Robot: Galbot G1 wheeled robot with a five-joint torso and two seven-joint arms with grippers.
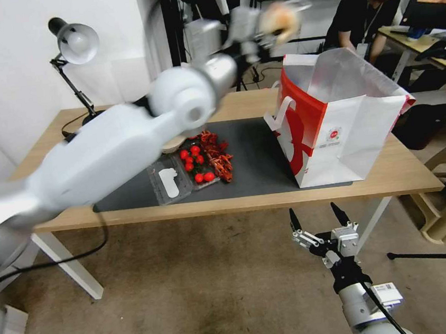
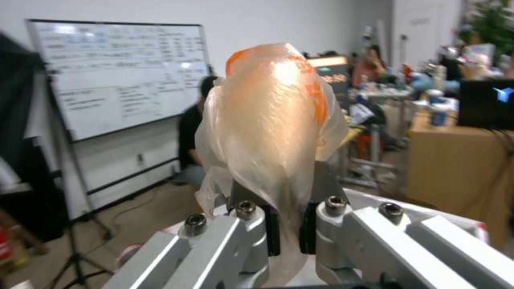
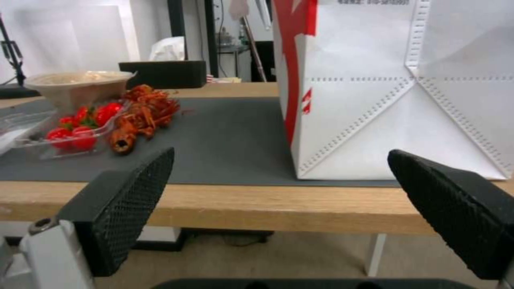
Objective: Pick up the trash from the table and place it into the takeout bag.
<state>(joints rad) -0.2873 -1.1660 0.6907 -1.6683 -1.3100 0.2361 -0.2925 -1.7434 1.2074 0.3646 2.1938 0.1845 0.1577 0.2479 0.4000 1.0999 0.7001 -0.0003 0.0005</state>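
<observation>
While the bun in its clear bag [image 2: 270, 120] is pinched between the fingers of the left gripper [image 2: 286, 230], it is held up in the air, above and just behind the open top of the takeout bag [image 1: 336, 134]. It is gripped by the loose plastic at one end, and the bun sticks out past the fingertips. The bun looks soft and light, so it can be squashed if it is squeezed too hard. The thin plastic looks slippery, so a hold on the bunched end seems the safest place.

The takeout bag is stood on the right part of the dark mat [image 1: 254, 158] on the table [image 1: 393, 173], with its mouth wide open. Its white loop handle [image 1: 284, 113] hangs at the near left side, and it could be caught by the arm on the way in. The bag's walls are thin paper and could be bent or tipped if they are bumped.

More trash is left on the mat: a clear tray of small red tomatoes [image 1: 195, 164], a pile of red crayfish shells [image 1: 219, 156] and a tan bowl [image 3: 75, 86]. A black desk lamp [image 1: 75, 49] is stood at the far left of the table.

The right gripper [image 1: 318, 218] is held low in front of the table, with its fingers spread wide and nothing in them.
</observation>
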